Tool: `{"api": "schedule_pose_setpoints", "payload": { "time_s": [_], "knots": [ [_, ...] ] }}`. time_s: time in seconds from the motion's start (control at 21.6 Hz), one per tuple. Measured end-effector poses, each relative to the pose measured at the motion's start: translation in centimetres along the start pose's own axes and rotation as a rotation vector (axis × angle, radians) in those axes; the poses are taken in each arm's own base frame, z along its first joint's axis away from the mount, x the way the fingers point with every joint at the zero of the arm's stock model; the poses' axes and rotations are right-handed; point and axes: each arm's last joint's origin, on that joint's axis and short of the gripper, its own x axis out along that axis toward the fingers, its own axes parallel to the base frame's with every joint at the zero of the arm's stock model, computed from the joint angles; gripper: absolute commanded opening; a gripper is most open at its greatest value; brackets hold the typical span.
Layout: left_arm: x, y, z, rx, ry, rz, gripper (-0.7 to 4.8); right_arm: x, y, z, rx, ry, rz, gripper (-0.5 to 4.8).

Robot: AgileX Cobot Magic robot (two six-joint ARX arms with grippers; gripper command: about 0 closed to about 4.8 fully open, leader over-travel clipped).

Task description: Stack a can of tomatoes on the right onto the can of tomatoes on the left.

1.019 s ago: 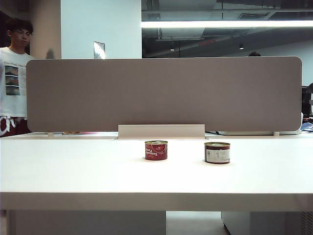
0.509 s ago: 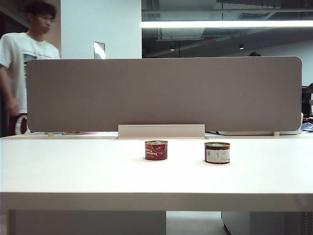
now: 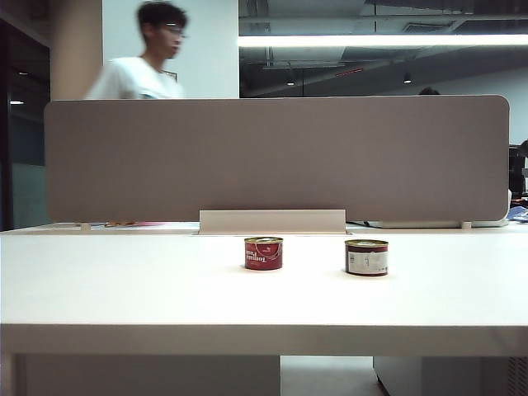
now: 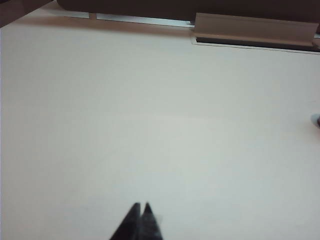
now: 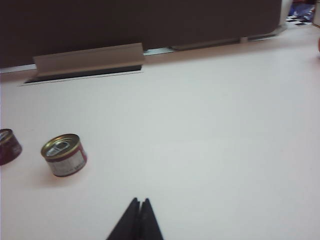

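Note:
Two short tomato cans stand upright on the white table (image 3: 124, 289). The left can (image 3: 263, 252) shows a red label. The right can (image 3: 366, 256) shows a white and dark label; the right wrist view has it as can (image 5: 64, 155), with the red can (image 5: 9, 145) cut by the frame edge. Neither arm appears in the exterior view. My right gripper (image 5: 138, 202) is shut and empty, hovering over bare table well away from the cans. My left gripper (image 4: 141, 205) is also shut and empty over bare table, with no can clearly visible in its view.
A grey divider panel (image 3: 276, 157) runs along the table's far edge, with a pale cable-tray lid (image 3: 272, 221) at its foot. A person (image 3: 144, 66) in a white shirt walks behind the panel.
The person behind the panel has walked to the right. Cans and grippers have not moved.

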Motion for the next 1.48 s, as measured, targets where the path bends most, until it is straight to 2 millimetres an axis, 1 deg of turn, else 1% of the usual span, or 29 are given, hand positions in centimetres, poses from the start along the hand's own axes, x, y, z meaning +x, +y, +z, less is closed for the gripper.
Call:
{"api": "schedule_pose_setpoints", "payload": {
  "time_s": [0.14,0.28,0.32,0.69,0.79,0.97,1.02,1.11,1.16,1.2,1.3,1.39,1.44,1.48],
  "knots": [
    [0.0,0.0,0.0,0.000,0.000,0.000,-0.06,-0.1,0.2,0.8,0.002,-0.061,0.028,-0.06],
    [0.0,0.0,0.0,0.000,0.000,0.000,-0.06,-0.7,0.5,2.9,0.004,-0.130,0.037,-0.06],
    [0.0,0.0,0.0,0.000,0.000,0.000,-0.06,-0.9,0.6,3.4,0.004,-0.144,0.039,-0.05],
    [0.0,0.0,0.0,0.000,0.000,0.000,-0.06,-1.7,0.9,6.0,0.004,-0.177,0.040,-0.06],
    [0.0,0.0,0.0,0.000,0.000,0.000,-0.06,-1.4,1.1,7.6,0.006,-0.148,0.037,-0.06],
    [0.0,0.0,0.0,0.000,0.000,0.000,-0.06,-0.1,1.2,8.7,0.011,-0.071,0.042,-0.03],
    [0.0,0.0,0.0,0.000,0.000,0.000,-0.06,0.4,1.3,8.9,0.012,-0.048,0.051,0.09],
    [0.0,0.0,0.0,0.000,0.000,0.000,-0.06,2.5,1.4,9.2,0.019,0.036,0.108,1.17],
    [0.0,0.0,0.0,0.000,0.000,0.000,-0.06,3.1,1.3,9.1,0.022,0.059,0.122,1.57],
    [0.0,0.0,0.0,0.000,0.000,0.000,-0.06,3.7,1.3,8.8,0.026,0.083,0.140,2.17],
    [0.0,0.0,0.0,0.000,-0.002,0.000,-0.06,6.2,1.2,8.0,0.042,0.167,0.196,2.26],
    [0.0,0.0,0.0,0.000,-0.004,0.000,-0.06,7.1,1.2,7.4,0.050,0.201,0.232,2.27],
    [0.0,0.0,0.0,0.000,-0.006,0.000,-0.06,7.6,1.3,7.2,0.052,0.206,0.251,2.37],
    [0.0,0.0,0.1,0.000,-0.007,0.000,-0.06,8.2,1.3,6.9,0.054,0.217,0.265,2.61]
  ]
}}
